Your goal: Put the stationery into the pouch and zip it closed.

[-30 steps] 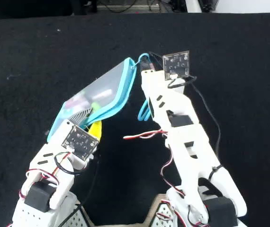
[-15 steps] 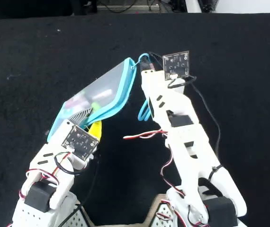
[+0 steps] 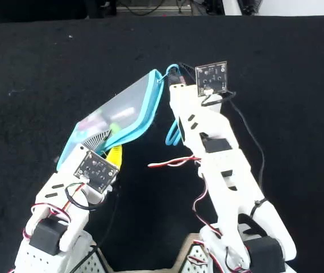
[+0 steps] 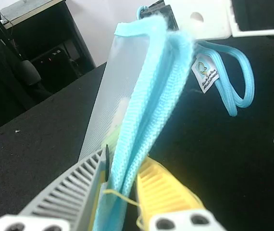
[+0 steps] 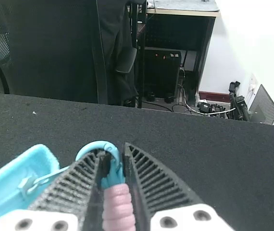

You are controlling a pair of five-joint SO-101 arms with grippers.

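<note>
The pouch is held up off the black tabletop between the two arms. In the high view it sits at about 10 o'clock from the middle. Its long axis runs from 7 o'clock to 1 o'clock, with the 1 o'clock end the one farther from the arm bases. Its light-blue zip edge faces 4 o'clock and its translucent wall faces 10 o'clock. Blurred pink and green stationery shows through that wall near the 7 o'clock end; what kind it is I cannot tell.

The left gripper has its jaws, one grey and one yellow, clamped on the pouch's 7 o'clock end. In the left wrist view the blue zip tape passes straight between them, its two folds lying pressed together.

The right gripper is at the 1 o'clock end. Its jaws are nearly together, pinching a small blue loop at the pouch's corner. The zip slider sits just beside it.

A blue wrist strap hangs from that end toward 6 o'clock, next to the right arm, with a small white label near its root
</note>
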